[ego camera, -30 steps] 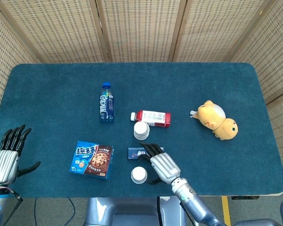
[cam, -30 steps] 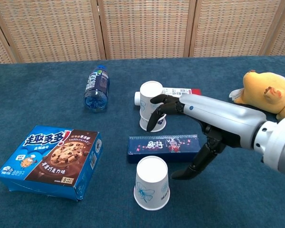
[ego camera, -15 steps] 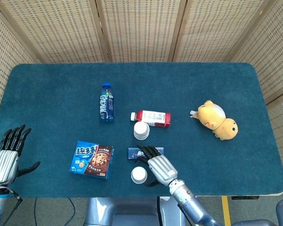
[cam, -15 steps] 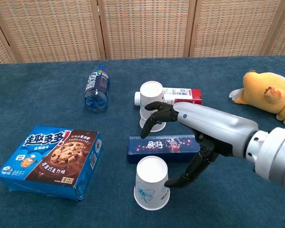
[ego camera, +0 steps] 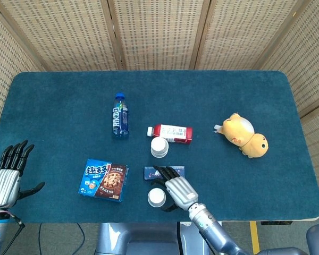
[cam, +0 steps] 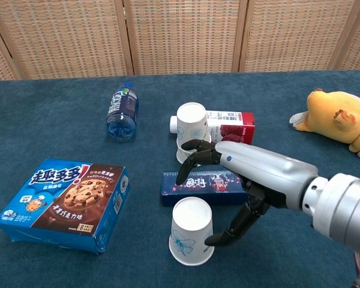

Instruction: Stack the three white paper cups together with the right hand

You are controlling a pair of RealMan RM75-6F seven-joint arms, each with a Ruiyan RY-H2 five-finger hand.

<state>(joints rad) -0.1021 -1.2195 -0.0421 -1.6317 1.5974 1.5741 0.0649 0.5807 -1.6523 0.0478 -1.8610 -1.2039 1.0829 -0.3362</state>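
Observation:
One white paper cup stands upside down near the table's front edge. Two more white cups stand stacked, also upside down, behind the slim dark blue box. My right hand hovers just right of the front cup, holding nothing; its fingers arch over the blue box and its thumb reaches close to the cup's side. My left hand rests at the far left with fingers spread and holds nothing.
A blue cookie box lies front left. A blue bottle lies behind it. A red and white drink bottle lies just behind the stacked cups. A yellow plush toy sits at the right.
My right hand has shifted left and nearer, away from the stacked cups, closing in on the front cup with its thumb near the cup's side. The left hand has not moved.

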